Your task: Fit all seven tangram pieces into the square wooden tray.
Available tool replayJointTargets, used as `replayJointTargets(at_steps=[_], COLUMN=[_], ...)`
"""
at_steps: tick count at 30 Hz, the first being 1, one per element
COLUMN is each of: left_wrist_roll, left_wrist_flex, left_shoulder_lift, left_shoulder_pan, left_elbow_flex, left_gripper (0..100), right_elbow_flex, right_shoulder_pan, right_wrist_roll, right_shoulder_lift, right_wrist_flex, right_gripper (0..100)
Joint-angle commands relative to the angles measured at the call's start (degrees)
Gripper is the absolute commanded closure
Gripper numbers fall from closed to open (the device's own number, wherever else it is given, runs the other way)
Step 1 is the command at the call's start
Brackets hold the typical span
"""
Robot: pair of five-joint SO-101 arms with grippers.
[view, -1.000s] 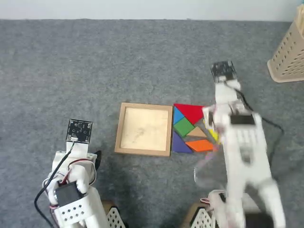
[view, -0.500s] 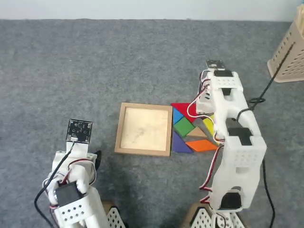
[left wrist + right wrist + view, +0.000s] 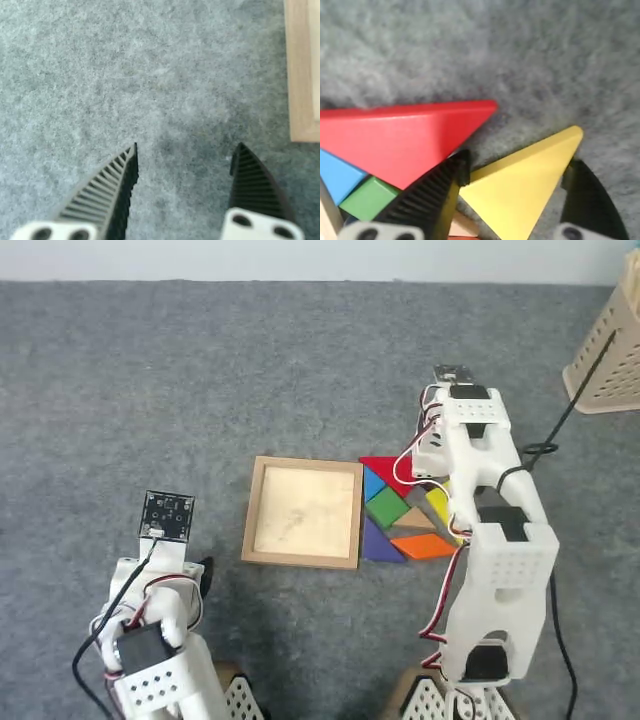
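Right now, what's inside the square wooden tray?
Nothing: the tray has a bare wooden floor, all of it in view. The tangram pieces lie beside it on the carpet, some of them hidden under the right arm.

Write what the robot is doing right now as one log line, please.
tray: empty | tangram pieces: beside tray | right gripper: open, straddling yellow triangle | left gripper: open, holding nothing

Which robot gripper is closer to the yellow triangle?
The right. The right gripper is open and straddles the yellow triangle. The left gripper is over carpet on the far side of the wooden tray from it.
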Motion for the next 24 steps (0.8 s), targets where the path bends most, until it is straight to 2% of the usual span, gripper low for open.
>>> replayJointTargets(at_steps=[1, 11, 15, 24], left_wrist_roll=[-0.5, -0.5, -0.5, -0.5], left_wrist_flex=[0.2, 0.2, 0.2, 0.2], left_shoulder_lift=[-0.9, -0.9, -0.9, -0.9], left_shoulder_pan=[-0.3, -0.3, -0.3, -0.3], left_elbow_flex=[-0.5, -0.5, -0.5, -0.5], left_gripper=[72, 72, 72, 72], right_elbow_flex=[2.0, 29.4, 31.2, 26.9], right_shoulder_pan=[0.4, -1.8, -2.3, -3.2], right_wrist_roll=[1.2, 3.3, 3.4, 3.2], right_shoulder_lift=[-6.7, -30.1, -29.1, -19.8], right_wrist_flex=[-0.5, -15.8, -18.3, -17.1], right_gripper=[66.1, 66.6, 66.5, 66.7])
